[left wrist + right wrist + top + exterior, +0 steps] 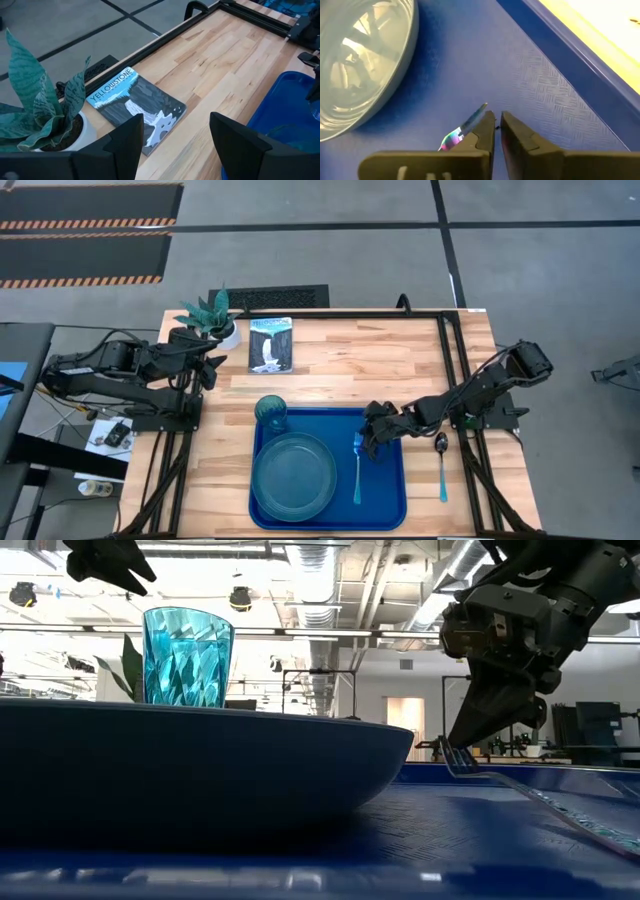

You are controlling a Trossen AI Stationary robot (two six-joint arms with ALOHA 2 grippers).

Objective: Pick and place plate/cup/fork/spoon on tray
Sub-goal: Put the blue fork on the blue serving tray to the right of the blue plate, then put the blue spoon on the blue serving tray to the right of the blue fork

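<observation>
1. Tray: large rectangular royal-blue tray (385,510) w/ raised rim is sitting at front centre of wooden table (400,370).
2. Round teal-blue plate (293,477) is lying on tray's left half; translucent teal-green cup (271,414) is standing upright just behind it, at the tray's back-left corner.
3. Right gripper (372,446) is gripping tines end of light-blue-handled fork (357,470), tines raised off tray; fingers (485,130) nearly together, narrow gap.
4. Light-blue-handled spoon w/ dark bowl (441,465) is lying on table, right of tray.
5. Left gripper (212,370) is waiting by potted plant (210,315) & Yellowstone booklet (271,345), fingers apart.
</observation>
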